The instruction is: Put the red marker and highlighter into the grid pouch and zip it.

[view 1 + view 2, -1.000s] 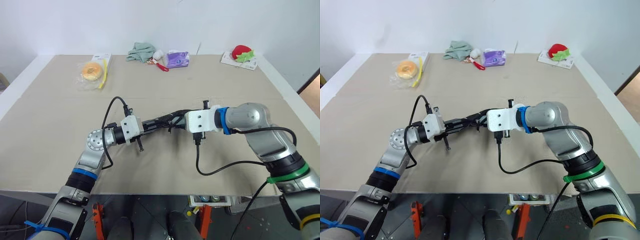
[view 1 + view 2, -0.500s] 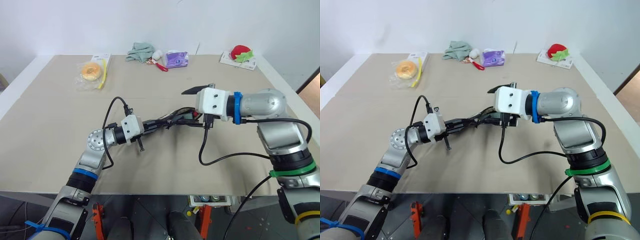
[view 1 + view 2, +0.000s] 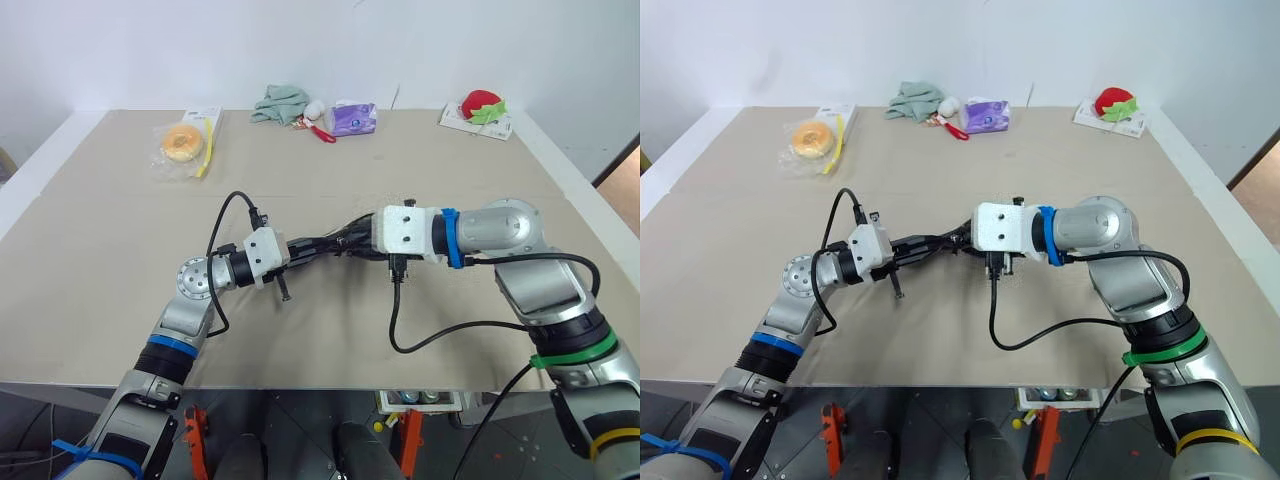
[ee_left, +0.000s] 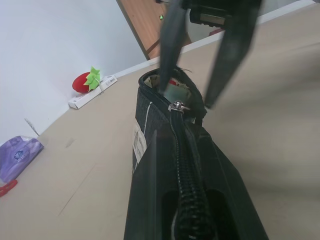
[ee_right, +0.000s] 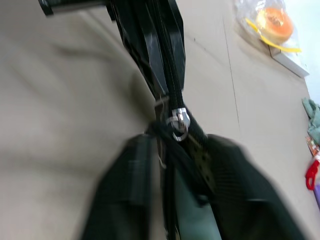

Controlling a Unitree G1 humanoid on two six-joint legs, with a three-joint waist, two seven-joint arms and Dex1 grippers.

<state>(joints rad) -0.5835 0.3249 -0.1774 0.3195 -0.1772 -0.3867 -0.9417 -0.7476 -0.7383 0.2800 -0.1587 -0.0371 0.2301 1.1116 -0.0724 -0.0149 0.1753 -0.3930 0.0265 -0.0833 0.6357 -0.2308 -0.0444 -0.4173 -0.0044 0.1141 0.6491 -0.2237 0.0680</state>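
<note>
The grid pouch (image 3: pixel 330 243) hangs level above the table's middle, and my left gripper (image 3: pixel 310 246) is shut on its zipper edge. The far end of the pouch is unzipped, with the silver zipper pull (image 4: pixel 176 106) just short of the gap. Inside that gap I see a bit of the red marker (image 4: pixel 172 81) and the mint highlighter (image 4: pixel 175 93). My right gripper (image 3: pixel 358 238) comes from the right and is closing on that far end, one finger on each side, by the pull (image 5: pixel 178 121).
Along the table's far edge lie a bagged donut (image 3: pixel 183 142), a green cloth (image 3: pixel 282 103), a red-handled item (image 3: pixel 325 133), a purple packet (image 3: pixel 354 118) and a strawberry toy (image 3: pixel 484 103). A black cable (image 3: pixel 400 320) loops below my right wrist.
Half a second ago my right gripper stood raised and wide open above the pouch's end. It has dropped back and is closing around that end. The left gripper and pouch have stayed still.
</note>
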